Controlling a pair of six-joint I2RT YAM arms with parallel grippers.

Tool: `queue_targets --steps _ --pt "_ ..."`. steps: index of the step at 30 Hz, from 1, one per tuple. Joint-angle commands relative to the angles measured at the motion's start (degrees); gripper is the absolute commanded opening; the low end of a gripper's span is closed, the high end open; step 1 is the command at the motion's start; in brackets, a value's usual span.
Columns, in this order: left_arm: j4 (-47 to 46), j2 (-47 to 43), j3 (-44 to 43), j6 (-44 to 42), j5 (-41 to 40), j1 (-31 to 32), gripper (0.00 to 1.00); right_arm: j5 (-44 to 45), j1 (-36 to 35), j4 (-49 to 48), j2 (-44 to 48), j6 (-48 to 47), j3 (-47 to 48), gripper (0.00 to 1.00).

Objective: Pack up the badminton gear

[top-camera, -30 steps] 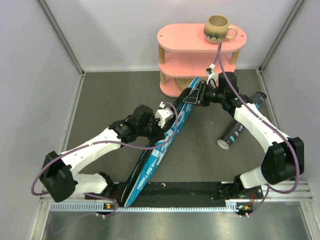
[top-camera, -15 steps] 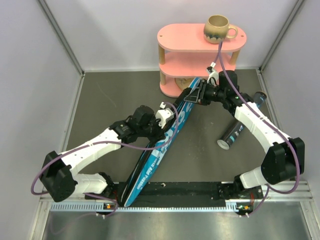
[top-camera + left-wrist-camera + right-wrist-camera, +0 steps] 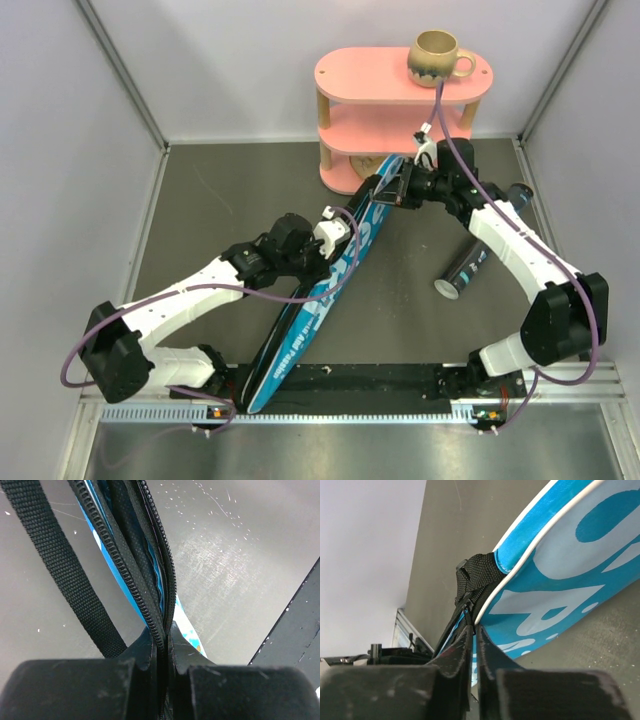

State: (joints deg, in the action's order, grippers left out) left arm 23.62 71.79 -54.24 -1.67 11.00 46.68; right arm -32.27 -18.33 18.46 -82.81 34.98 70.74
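Note:
The blue racket cover (image 3: 300,335) marked "SPORT" stands on its edge, running diagonally from the near rail to the pink shelf. My left gripper (image 3: 345,223) is shut on its black zipper edge (image 3: 150,585) about mid-length. My right gripper (image 3: 383,192) is shut on the zipper pull (image 3: 469,611) at the cover's (image 3: 570,565) far end, by a black strap loop (image 3: 475,572). The long black tube (image 3: 468,268) lies on the table at the right, partly under my right arm. Rackets and shuttlecocks are out of view.
The pink three-tier shelf (image 3: 400,75) stands at the back, touching the cover's far tip, with a beige mug (image 3: 437,55) on top. A loose black strap (image 3: 65,570) hangs beside the zipper. Grey walls close in both sides. A black rail (image 3: 400,378) runs along the near edge.
My left gripper has hardly moved. My right gripper has edged a little right with the zipper pull. The tube has not moved.

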Motion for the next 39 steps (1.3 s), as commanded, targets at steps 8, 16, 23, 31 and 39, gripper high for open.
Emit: queue_targets --steps 8,16,23,31,39 --pt "-5.07 0.72 -4.65 4.31 -6.78 0.61 0.0 1.76 -5.13 -1.14 2.47 -3.16 1.78 0.0" --pt "-4.99 -0.07 -4.3 4.83 -8.01 0.52 0.0 12.75 -4.17 2.97 6.87 -0.96 0.88 0.17" --pt "-2.61 0.9 -5.7 7.03 -13.02 0.87 0.0 26.72 -7.42 16.51 4.24 -4.92 11.16 0.43" --pt "-2.61 1.69 -6.58 8.26 -20.13 4.03 0.0 37.62 -13.22 22.05 -1.12 -1.69 19.86 0.35" --pt "-2.44 3.0 -7.46 12.13 -27.44 6.76 0.0 45.8 -17.27 27.33 -5.26 -0.35 24.44 0.31"
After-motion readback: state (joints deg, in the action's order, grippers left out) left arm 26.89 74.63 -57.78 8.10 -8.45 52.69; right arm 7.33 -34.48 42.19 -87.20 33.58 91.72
